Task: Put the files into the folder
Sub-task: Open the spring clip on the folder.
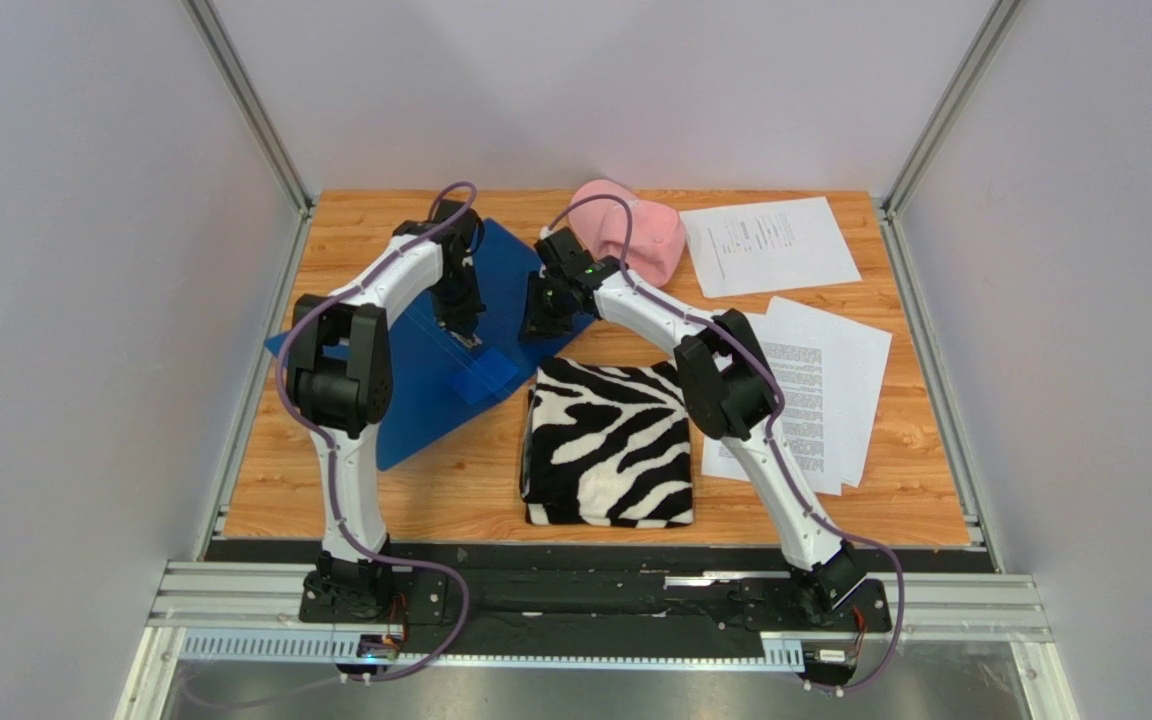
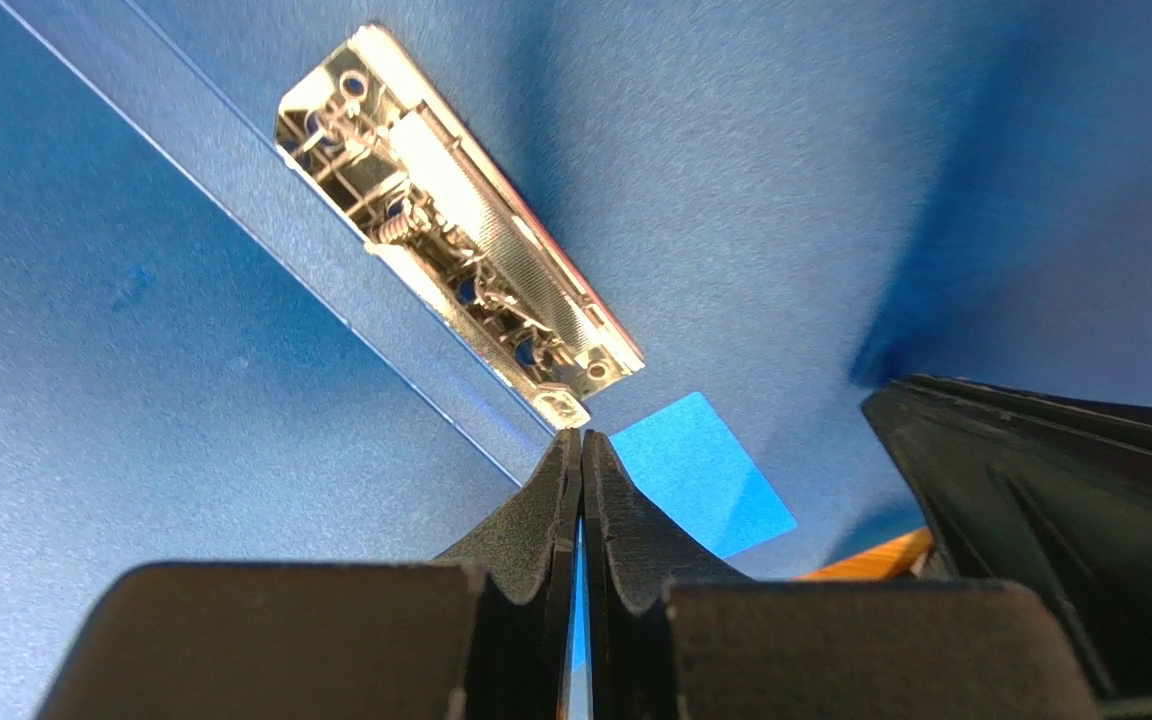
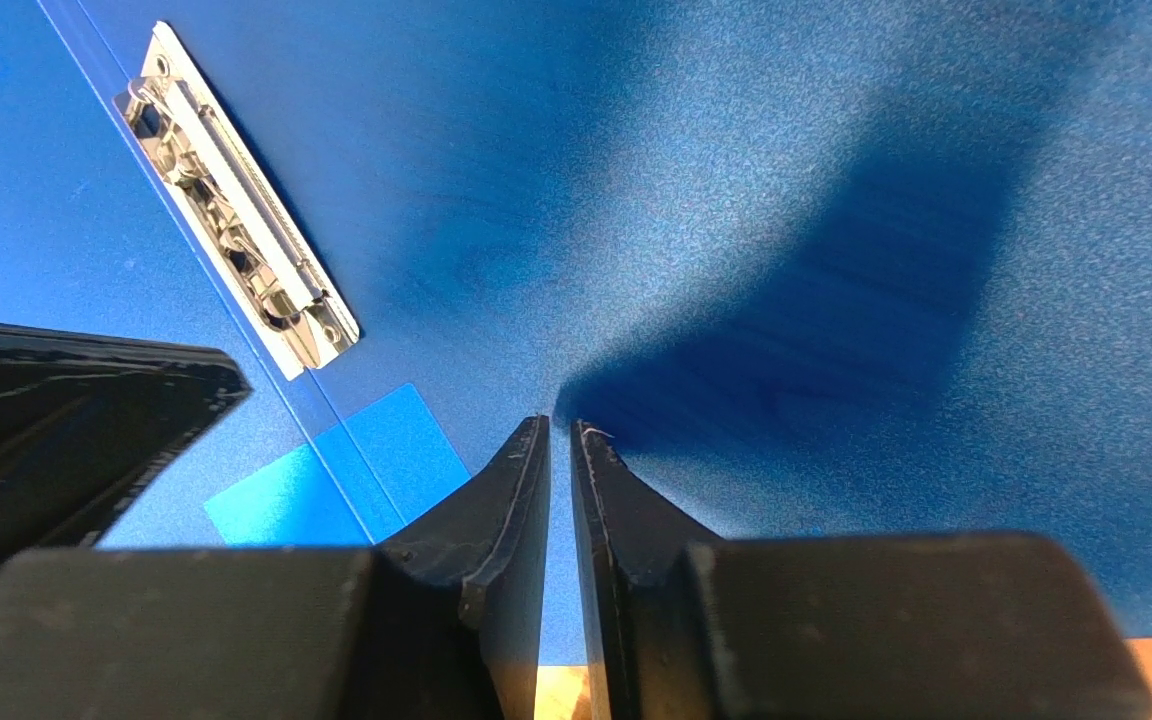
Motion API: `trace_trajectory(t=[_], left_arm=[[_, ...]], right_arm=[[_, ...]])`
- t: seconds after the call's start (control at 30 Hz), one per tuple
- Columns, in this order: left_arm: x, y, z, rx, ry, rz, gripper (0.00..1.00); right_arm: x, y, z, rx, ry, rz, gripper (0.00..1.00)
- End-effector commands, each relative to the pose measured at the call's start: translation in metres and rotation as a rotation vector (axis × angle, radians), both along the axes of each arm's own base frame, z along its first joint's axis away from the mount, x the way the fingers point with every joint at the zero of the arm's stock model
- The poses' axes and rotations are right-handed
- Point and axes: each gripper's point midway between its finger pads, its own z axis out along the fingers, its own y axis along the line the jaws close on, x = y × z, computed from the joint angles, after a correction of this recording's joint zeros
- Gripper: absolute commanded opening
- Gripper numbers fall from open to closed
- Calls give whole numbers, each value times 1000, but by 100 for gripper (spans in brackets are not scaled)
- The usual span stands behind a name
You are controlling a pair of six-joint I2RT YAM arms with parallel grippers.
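The blue folder [image 1: 402,375] lies open on the left half of the table, its metal clip [image 2: 455,225] [image 3: 237,225] showing inside. My left gripper [image 1: 462,333] [image 2: 581,438] is shut, tips down on the folder's inside [image 2: 162,375] just below the clip and beside a light-blue patch [image 2: 702,473]. My right gripper [image 1: 542,323] [image 3: 561,428] points at the right-hand flap [image 3: 763,180] near its edge, jaws a narrow gap apart with nothing between them. The files lie at the right: one sheet [image 1: 770,245] at the back and a small stack [image 1: 823,383] partly under the right arm.
A zebra-striped folded cloth [image 1: 608,443] lies front centre, just right of the folder. A pink soft object [image 1: 630,228] sits at the back, behind the right gripper. Grey walls with metal posts close in the table on three sides.
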Motion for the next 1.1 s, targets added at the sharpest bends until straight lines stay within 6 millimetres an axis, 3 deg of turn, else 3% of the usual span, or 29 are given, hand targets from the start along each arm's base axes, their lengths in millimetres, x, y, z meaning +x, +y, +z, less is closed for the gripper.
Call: trace_trajectory(t=[0.0, 1.07], left_arm=[[0, -1, 0, 10, -21, 34, 7], [2, -1, -27, 37, 58, 63, 0]], right_arm=[[-12, -9, -14, -52, 34, 1, 19], [-12, -6, -9, -25, 39, 3, 18]])
